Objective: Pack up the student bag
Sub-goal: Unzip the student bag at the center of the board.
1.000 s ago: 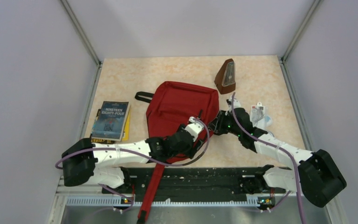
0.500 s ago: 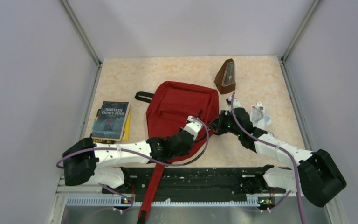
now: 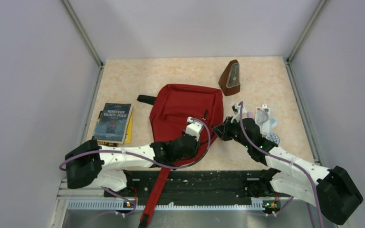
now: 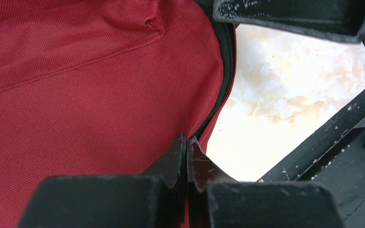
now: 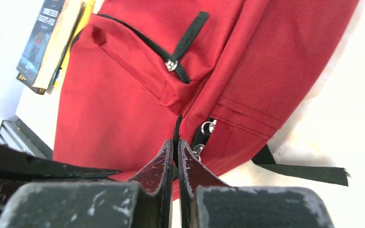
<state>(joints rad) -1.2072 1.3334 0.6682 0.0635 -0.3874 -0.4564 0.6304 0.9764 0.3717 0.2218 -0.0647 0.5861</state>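
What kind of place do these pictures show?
Probably a robot test cell in a laboratory: plain grey walls enclose a marble-patterned tabletop, two white robot arms are bolted at its near edge, and a dark-red fabric backpack lies beside a paperback book.

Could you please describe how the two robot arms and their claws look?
Both arms have white tube-like links joined by black motor housings, with large black base blocks. A thin purple cable loops along each arm. The left claw and right claw each have two black wedge-shaped fingers with whitish scratches.
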